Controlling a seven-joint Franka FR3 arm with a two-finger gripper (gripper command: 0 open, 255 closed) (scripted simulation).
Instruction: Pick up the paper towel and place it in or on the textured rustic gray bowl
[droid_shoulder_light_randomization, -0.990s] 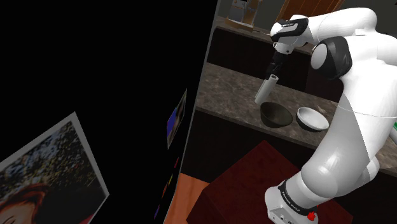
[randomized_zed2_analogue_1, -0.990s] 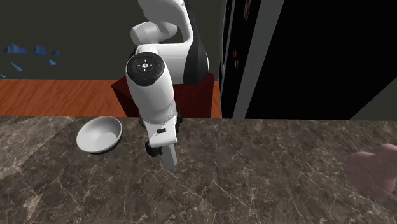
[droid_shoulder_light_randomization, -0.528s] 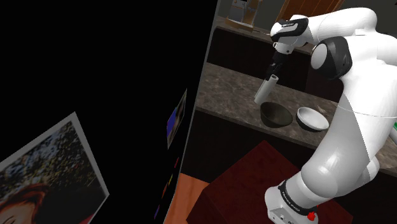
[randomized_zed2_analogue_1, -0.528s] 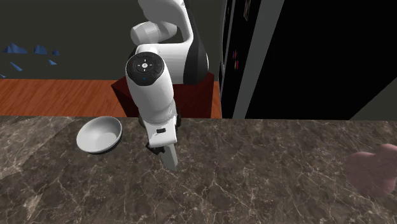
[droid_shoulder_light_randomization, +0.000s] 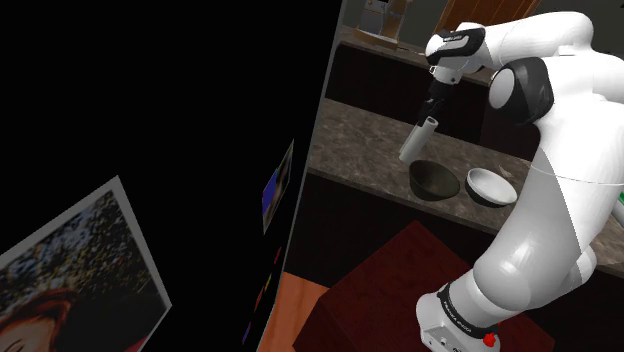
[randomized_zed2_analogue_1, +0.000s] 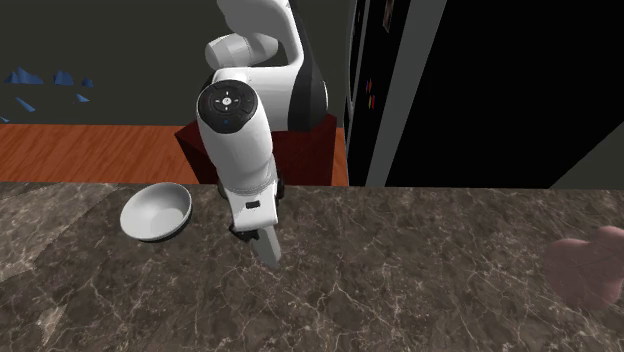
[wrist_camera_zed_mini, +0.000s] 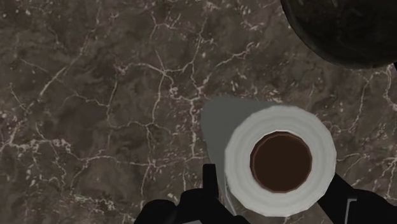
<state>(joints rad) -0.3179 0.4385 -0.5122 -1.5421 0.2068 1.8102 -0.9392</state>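
The all-black two-finger gripper is clasping a white paper towel roll with a brown cardboard core between its fingers, holding it tilted above the dark veined stone countertop. A dark, rough-textured round bowl is sitting on the countertop below the gripper, a little to one side of the roll. A pale grey smooth bowl is resting just beside it, farther from the gripper.
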